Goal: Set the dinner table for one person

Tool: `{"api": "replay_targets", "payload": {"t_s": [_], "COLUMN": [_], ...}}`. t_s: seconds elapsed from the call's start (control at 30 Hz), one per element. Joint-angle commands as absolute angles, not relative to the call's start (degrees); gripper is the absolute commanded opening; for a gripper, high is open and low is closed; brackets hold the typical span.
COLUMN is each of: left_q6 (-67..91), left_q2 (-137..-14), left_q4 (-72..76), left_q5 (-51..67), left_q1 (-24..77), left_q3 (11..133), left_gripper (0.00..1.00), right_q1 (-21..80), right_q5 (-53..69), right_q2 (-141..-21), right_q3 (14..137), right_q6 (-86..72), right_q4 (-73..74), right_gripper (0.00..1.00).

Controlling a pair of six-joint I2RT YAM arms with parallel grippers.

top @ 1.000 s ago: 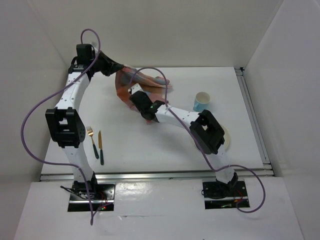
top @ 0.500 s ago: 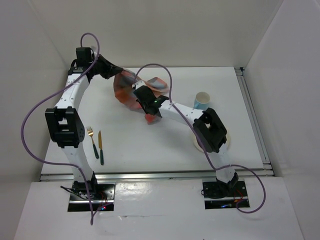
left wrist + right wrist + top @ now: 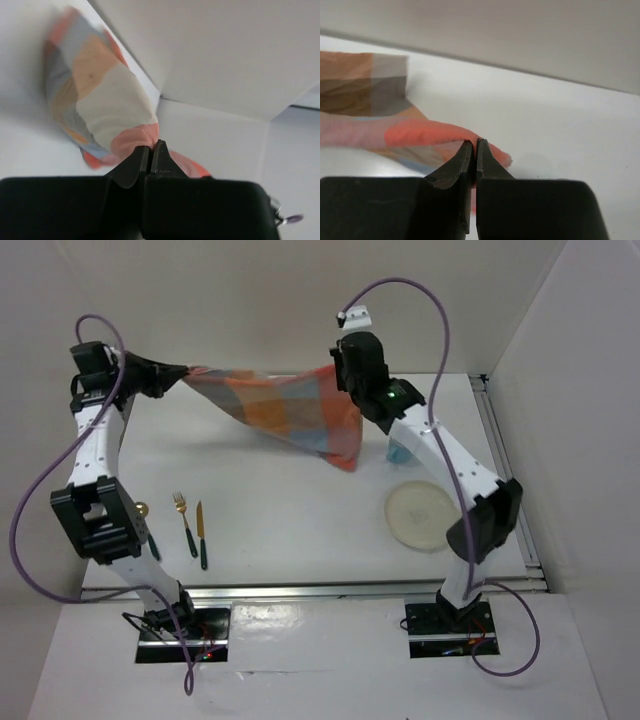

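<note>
The orange-blue-grey checked cloth mat (image 3: 285, 410) hangs stretched in the air above the far part of the white dinner table (image 3: 290, 510). My left gripper (image 3: 180, 371) is shut on its left corner; in the left wrist view the jaws (image 3: 150, 146) pinch a pink fold of the mat (image 3: 100, 105). My right gripper (image 3: 338, 370) is shut on its right corner; the right wrist view shows the jaws (image 3: 474, 144) closed on the orange edge of the mat (image 3: 420, 134). The mat's lower corner droops toward the table.
A cream plate (image 3: 425, 515) lies at the right. A light blue cup (image 3: 397, 453) stands behind it, mostly hidden by my right arm. A gold fork (image 3: 184, 520) and a knife (image 3: 201, 533) with dark handles lie at the near left, a gold spoon (image 3: 142, 510) beside my left arm.
Both grippers have risen and moved apart, left one leftward, right one to the right and back. The bunched mat has been lifted off the table and pulled out wide. The plate is uncovered.
</note>
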State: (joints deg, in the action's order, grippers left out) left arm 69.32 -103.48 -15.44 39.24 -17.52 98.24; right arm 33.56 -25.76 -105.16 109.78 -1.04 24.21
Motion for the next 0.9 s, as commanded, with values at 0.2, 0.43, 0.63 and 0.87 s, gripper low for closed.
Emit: {"api": "replay_targets", "payload": {"t_s": [0.2, 0.43, 0.63, 0.87], "left_q6": [79.4, 77.7, 75.8, 74.4], "left_q2": [-85.5, -89.3, -99.6, -113.7], "left_q4": [-9.4, -11.2, -12.4, -14.3], "left_q5": [44.5, 45.2, 45.7, 47.6], "left_q1": [-23.6, -23.6, -21.7, -18.1], "left_q3": [93.1, 101.7, 111.1, 125.4], "left_gripper": [0.0, 0.0, 0.0, 0.0], "right_q1": [37.2, 30.6, 22.9, 17.8], "right_q5": [-28.7, -25.3, -17.9, -12.8], "right_q2": [-86.0, -91.9, -99.9, -109.3], "right_q3": [107.6, 114.6, 121.7, 128.7], "right_q6": [-3.9, -0.4, -0.4, -1.6], "right_q4": [24.4, 21.5, 20.8, 19.0], "right_gripper": [0.0, 0.0, 0.0, 0.0]}}
